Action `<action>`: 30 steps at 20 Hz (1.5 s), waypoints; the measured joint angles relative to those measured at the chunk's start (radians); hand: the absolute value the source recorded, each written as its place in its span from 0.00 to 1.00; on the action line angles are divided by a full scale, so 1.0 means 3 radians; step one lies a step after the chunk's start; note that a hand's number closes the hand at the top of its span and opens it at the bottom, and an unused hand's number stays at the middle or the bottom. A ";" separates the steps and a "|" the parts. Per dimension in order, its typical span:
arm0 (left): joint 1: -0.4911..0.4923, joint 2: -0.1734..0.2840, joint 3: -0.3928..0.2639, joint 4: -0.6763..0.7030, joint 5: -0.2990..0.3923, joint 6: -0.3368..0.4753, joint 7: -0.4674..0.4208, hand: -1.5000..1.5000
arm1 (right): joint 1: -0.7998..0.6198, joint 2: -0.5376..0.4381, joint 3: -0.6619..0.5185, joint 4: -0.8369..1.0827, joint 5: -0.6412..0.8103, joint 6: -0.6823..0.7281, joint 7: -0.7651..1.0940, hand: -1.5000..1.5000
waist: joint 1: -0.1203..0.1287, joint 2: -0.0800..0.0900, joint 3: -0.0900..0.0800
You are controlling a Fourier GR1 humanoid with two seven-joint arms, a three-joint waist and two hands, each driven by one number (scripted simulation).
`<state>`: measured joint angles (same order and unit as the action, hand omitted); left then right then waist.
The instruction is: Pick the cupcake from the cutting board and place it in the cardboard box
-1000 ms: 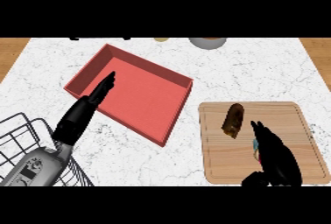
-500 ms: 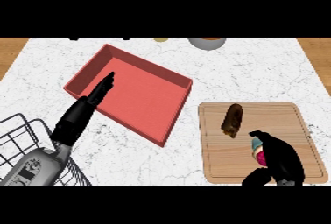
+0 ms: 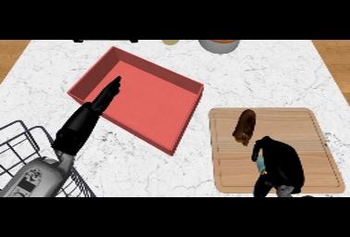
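right hand (image 3: 279, 166) curls around the cupcake (image 3: 260, 163) on the cutting board (image 3: 226, 171) | left hand (image 3: 106, 96) flat over red box (image 3: 179, 129) | cupcake not in box yet

One red box (image 3: 147, 104), one wooden cutting board (image 3: 301, 134), one teal and pink cupcake (image 3: 245, 127), one wire rack (image 3: 24, 152) and two black hands are visible: left (image 3: 103, 99), right (image 3: 280, 164). One bowl (image 3: 219, 45) sits at the far edge.
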<state>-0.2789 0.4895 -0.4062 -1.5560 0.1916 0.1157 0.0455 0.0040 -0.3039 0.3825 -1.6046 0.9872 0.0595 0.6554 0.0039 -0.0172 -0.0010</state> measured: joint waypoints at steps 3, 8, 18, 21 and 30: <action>-0.0077 -0.0012 -0.0045 -0.0006 0.0019 -0.0030 0.0007 0.50 | -0.0274 0.0404 0.0390 0.0000 0.0346 0.0106 0.0422 1.00 | 0.0093 0.0016 -0.0017; -0.0199 -0.0085 -0.0067 0.0025 0.0026 -0.0113 -0.0008 0.50 | -0.0775 0.0826 0.0922 0.0162 0.0595 0.0047 0.1025 1.00 | 0.0287 0.0072 0.0002; -0.0305 -0.0157 -0.0090 0.0171 0.0059 -0.0204 -0.0007 0.50 | -0.1794 0.0953 0.1495 0.0303 0.0842 -0.0007 0.1600 1.00 | 0.0399 0.0062 0.0010; -0.0334 -0.0173 -0.0109 0.0200 0.0063 -0.0223 0.0001 0.50 | -0.2040 0.0956 0.1580 0.0247 0.0793 -0.0014 0.1670 1.00 | 0.0424 0.0051 0.0010; -0.0369 -0.0189 -0.0142 0.0287 0.0091 -0.0214 -0.0002 0.50 | -0.2703 0.0952 0.1478 0.0133 0.0809 -0.0082 0.1828 1.00 | 0.0415 0.0017 0.0009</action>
<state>-0.3897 0.4327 -0.4489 -1.4699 0.2188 0.0514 0.0448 -0.8069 -0.0184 0.8259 -1.5647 1.2301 0.0349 1.2038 0.1284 -0.0121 0.0018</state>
